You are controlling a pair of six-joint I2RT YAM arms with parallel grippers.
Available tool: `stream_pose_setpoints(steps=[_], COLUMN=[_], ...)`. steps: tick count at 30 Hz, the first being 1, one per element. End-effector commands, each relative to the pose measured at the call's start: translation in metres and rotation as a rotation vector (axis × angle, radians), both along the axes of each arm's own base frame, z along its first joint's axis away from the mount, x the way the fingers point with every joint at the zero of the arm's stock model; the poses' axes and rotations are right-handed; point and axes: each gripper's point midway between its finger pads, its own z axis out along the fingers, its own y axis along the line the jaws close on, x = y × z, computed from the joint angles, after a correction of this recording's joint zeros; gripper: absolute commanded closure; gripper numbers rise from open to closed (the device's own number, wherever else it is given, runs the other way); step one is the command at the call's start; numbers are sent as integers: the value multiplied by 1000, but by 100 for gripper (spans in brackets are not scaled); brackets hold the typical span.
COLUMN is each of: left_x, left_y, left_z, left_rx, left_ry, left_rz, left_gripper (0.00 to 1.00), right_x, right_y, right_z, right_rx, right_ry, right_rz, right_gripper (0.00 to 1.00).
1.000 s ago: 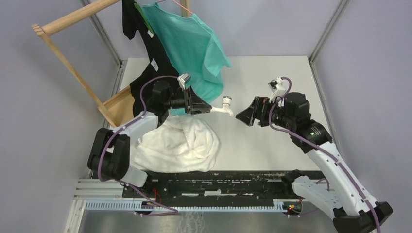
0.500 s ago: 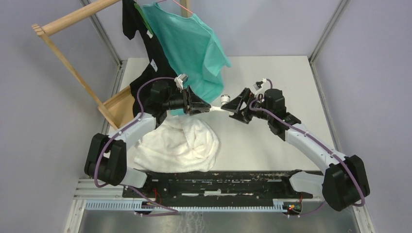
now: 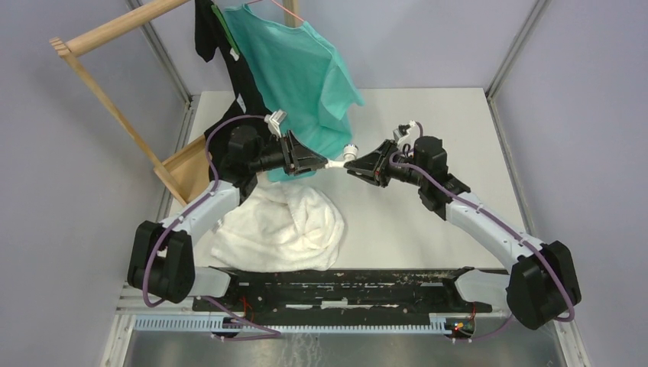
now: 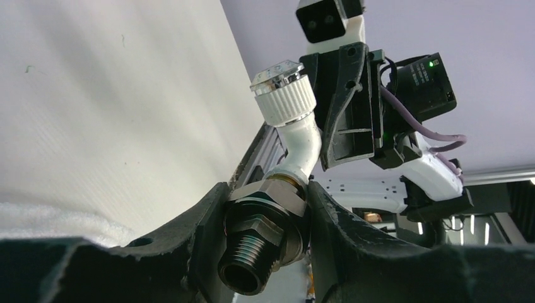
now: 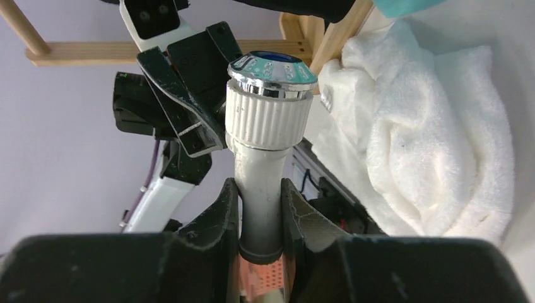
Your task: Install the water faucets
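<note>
Obs. 1: Both arms reach inward and meet in the air over the table (image 3: 428, 122), about mid-width, just in front of the hem of the teal shirt (image 3: 306, 69).

Obs. 2: The left gripper (image 4: 265, 205) is closed narrow on the fitting (image 4: 255, 255), with 1 finger pressed to each side of its hex collar. The threaded end sticks out toward the wrist camera, with the bore visible.

Obs. 3: The spout (image 4: 303, 142) rises out of the top of the fitting and bends. It ends in a ribbed white knob (image 4: 285, 101) topped by a chrome cap (image 5: 274, 69). In the right wrist view the cap has a blue centre.

Obs. 4: The right gripper (image 5: 260, 196) is pinched tight on the spout's straight tube just under the knob, with its 2 fingers touching opposite sides.

Obs. 5: The faucet is held from 2 ends at once, off the table. The 2 grippers face each other and sit very near. I cannot tell whether they touch.

Surroundings: A white towel (image 3: 283, 222) lies crumpled on the near-left of the table, partly under the left arm. A black shirt (image 3: 229, 134) hangs beside the teal one on a wooden rack (image 3: 115, 103) at the far left.
</note>
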Motion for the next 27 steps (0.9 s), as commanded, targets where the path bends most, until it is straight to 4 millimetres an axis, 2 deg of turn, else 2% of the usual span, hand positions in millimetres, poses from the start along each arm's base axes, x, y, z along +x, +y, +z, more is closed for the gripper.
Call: stream_pose_setpoints(steps=[1, 4, 7, 8, 10, 12, 13, 16, 19, 24, 27], left_x=[-13, -19, -20, -20, -19, -17, -15, -15, -11, -2, -4], left_y=[-4, -3, -4, -4, -5, -6, -6, -5, -5, -3, -6], left_z=[20, 24, 23, 22, 21, 18, 18, 24, 25, 24, 20], left_rx=[24, 6, 3, 0, -6, -7, -9, -20, 7, 93, 86], left_ry=[-321, -385, -392, -379, -346, -304, -289, -257, -166, -31, 56], left_rz=[-78, -95, -106, -108, -110, -99, -92, -69, -44, -10, -45], left_gripper=[97, 97, 97, 97, 97, 97, 97, 97, 97, 97, 97], right_x=[7, 2, 1, 1, -3, -10, -15, -19, -12, -19, -30], right_y=[-4, -8, -14, -16, -20, -25, -32, -60, -83, -83, -81], right_z=[-6, -17, -19, -19, -17, -18, -22, -15, -5, 42, 54], right_rx=[160, 261, 322, 311, 229, 15, -120, -424, -622, -661, -647], right_ry=[207, 360, 412, 398, 333, 191, 144, -38, -280, -670, -843], right_rz=[-126, -167, -207, -214, -204, -149, -125, -98, -72, 23, 60], right_gripper=[100, 99, 99, 89, 57, 11, 2, 0, 0, 0, 0])
